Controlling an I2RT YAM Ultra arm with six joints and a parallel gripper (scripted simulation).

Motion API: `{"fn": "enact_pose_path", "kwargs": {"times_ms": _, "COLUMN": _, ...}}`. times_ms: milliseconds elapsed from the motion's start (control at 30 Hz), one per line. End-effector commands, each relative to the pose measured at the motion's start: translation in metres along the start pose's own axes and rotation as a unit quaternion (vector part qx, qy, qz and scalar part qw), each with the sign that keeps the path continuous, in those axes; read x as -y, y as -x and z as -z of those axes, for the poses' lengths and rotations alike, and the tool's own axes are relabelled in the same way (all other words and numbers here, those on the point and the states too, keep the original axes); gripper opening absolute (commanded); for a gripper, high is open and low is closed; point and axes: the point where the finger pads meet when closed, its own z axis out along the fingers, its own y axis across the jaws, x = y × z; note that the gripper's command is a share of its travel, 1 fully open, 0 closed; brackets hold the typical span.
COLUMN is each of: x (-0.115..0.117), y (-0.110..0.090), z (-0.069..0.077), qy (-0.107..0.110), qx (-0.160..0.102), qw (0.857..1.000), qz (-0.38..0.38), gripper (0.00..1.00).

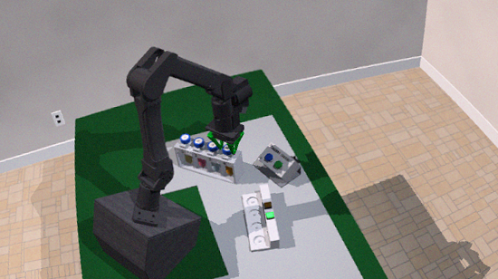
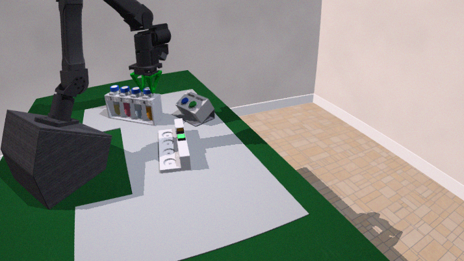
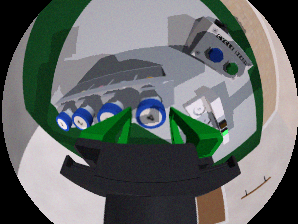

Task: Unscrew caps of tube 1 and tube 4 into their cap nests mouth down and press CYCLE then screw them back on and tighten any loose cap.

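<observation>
The decapping station (image 1: pixel 209 159) holds four tubes, each with a blue cap on it. My gripper (image 1: pixel 227 146) hangs straight down over tube 4 at the station's right end. Its green fingers stand on either side of tube 4's cap (image 3: pixel 150 113), open and a little apart from it. The cap sits on its tube (image 2: pixel 147 91). The caps of tube 1 (image 1: pixel 185 139), tube 2 (image 1: pixel 198 142) and tube 3 (image 1: pixel 212 146) are on their tubes. The cap tray (image 1: pixel 255 220) has all its nests empty. The green lamp (image 1: pixel 270 215) on its console is lit.
The key desk (image 1: pixel 277 159) stands to the right of the station, with the blue key (image 1: pixel 268 157) and the green key (image 1: pixel 277 164) on its sloped top. The arm's dark base block (image 1: pixel 145 240) stands at the mat's left.
</observation>
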Motion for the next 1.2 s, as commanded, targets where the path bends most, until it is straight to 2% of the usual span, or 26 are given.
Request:
{"fn": "enact_pose_path", "kwargs": {"times_ms": 0, "x": 0.0003, "y": 0.0025, "z": 0.0028, "qy": -0.001, "qx": 0.005, "qw": 0.998, "qz": 0.064, "gripper": 0.49}}
{"fn": "enact_pose_path", "kwargs": {"times_ms": 67, "x": 0.0003, "y": 0.0026, "z": 0.0028, "qy": -0.002, "qx": 0.005, "qw": 0.995, "qz": 0.097, "gripper": 0.49}}
{"fn": "enact_pose_path", "kwargs": {"times_ms": 233, "x": 0.0002, "y": 0.0027, "z": 0.0028, "qy": -0.002, "qx": 0.005, "qw": 0.995, "qz": 0.097, "gripper": 0.49}}
{"fn": "enact_pose_path", "kwargs": {"times_ms": 267, "x": 0.0002, "y": 0.0027, "z": 0.0028, "qy": -0.002, "qx": 0.005, "qw": 0.995, "qz": 0.097, "gripper": 0.00}}
{"fn": "enact_pose_path", "kwargs": {"times_ms": 733, "x": 0.0002, "y": 0.0027, "z": 0.0028, "qy": -0.002, "qx": 0.005, "qw": 0.995, "qz": 0.097, "gripper": 0.00}}
{"fn": "enact_pose_path", "kwargs": {"times_ms": 900, "x": 0.0003, "y": 0.0027, "z": 0.0026, "qy": -0.001, "qx": 0.005, "qw": 1.000, "qz": 0.014, "gripper": 0.00}}
{"fn": "enact_pose_path", "kwargs": {"times_ms": 1067, "x": 0.0003, "y": 0.0027, "z": 0.0023, "qy": -0.001, "qx": 0.005, "qw": 0.998, "qz": -0.070, "gripper": 0.00}}
{"fn": "enact_pose_path", "kwargs": {"times_ms": 1167, "x": 0.0003, "y": 0.0027, "z": 0.0023, "qy": -0.001, "qx": 0.005, "qw": 0.996, "qz": -0.086, "gripper": 0.00}}
